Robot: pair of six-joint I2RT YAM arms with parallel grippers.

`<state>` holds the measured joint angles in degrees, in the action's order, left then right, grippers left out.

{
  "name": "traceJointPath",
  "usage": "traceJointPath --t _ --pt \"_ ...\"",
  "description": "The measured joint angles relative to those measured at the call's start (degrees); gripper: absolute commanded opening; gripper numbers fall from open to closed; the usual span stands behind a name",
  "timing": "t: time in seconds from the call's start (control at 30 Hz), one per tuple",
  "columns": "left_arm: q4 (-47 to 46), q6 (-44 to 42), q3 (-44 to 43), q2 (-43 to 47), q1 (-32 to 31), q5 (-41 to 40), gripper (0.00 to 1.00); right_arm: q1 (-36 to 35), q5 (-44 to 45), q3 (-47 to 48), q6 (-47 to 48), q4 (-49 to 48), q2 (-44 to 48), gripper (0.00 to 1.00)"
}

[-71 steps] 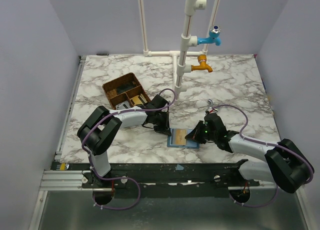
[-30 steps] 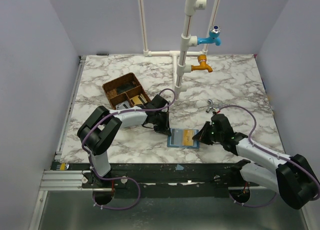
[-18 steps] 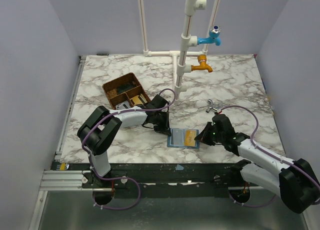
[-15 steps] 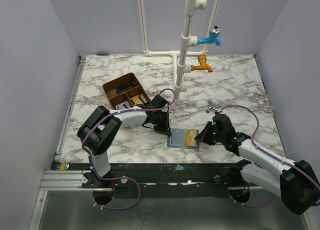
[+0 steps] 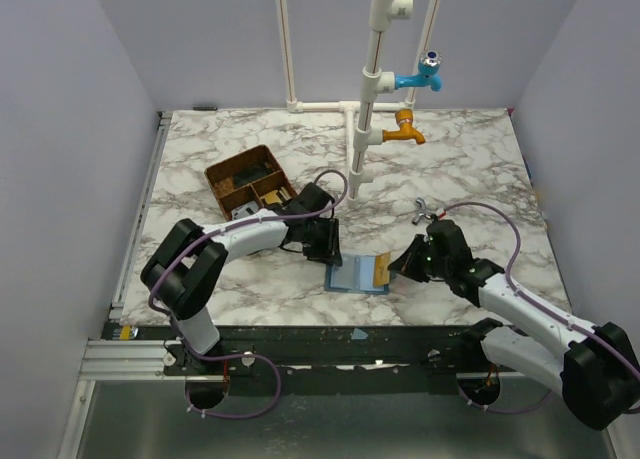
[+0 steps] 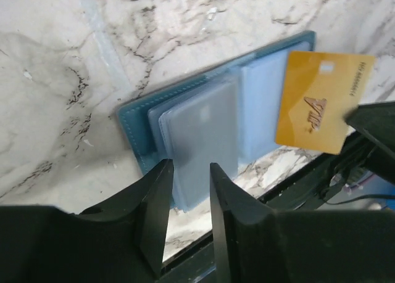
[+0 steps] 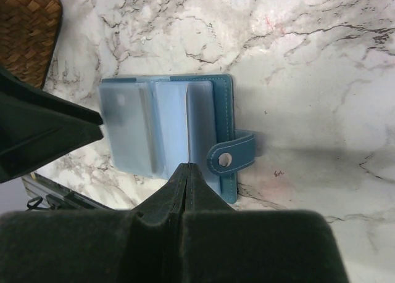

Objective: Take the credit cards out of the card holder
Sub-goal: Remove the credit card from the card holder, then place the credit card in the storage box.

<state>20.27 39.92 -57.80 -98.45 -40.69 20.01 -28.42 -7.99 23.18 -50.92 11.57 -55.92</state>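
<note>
The blue card holder [image 5: 350, 276] lies open on the marble near the front edge, its pale plastic sleeves [image 6: 200, 141] facing up and a snap strap [image 7: 231, 156] on its right side. My right gripper [image 5: 397, 269] is shut on a gold credit card [image 5: 381, 271], held tilted just above the holder's right end. The card's face shows in the left wrist view [image 6: 324, 101]; it is edge-on between my shut right gripper [image 7: 187, 167]. My left gripper [image 5: 328, 247] is at the holder's far left edge, jaws a narrow gap apart over a sleeve [image 6: 189, 166]. The holder also shows in the right wrist view [image 7: 166, 132].
A brown divided tray [image 5: 252, 182] stands at the back left, its corner also in the right wrist view [image 7: 24, 24]. A white pipe stand [image 5: 365, 109] with a blue tap [image 5: 420, 77] and an orange tap [image 5: 403, 131] rises behind. The table's front edge [image 5: 350, 329] is close.
My right gripper has drawn the gold card rightward out of the holder and tilted it up. The holder shifted slightly left.
</note>
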Motion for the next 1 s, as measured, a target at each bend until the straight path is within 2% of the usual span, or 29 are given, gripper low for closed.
traceJointPath --t 0.07,0.33,0.6,1.0 --pt "0.7 -0.4 -0.5 1.7 0.1 0.0 0.53 0.0 0.0 0.4 0.0 0.1 0.0 0.01" --pt "0.3 -0.6 -1.8 6.9 0.4 2.2 0.64 0.0 -1.2 3.0 -0.1 0.3 0.0 0.01" --pt "-1.5 0.3 -1.6 7.0 0.9 6.1 0.67 0.0 -4.1 4.4 -1.1 -0.2 -0.5 0.01" --pt "-12.5 7.5 4.0 9.4 4.1 16.7 0.69 0.0 -10.8 8.1 -5.6 -4.9 -0.7 0.01"
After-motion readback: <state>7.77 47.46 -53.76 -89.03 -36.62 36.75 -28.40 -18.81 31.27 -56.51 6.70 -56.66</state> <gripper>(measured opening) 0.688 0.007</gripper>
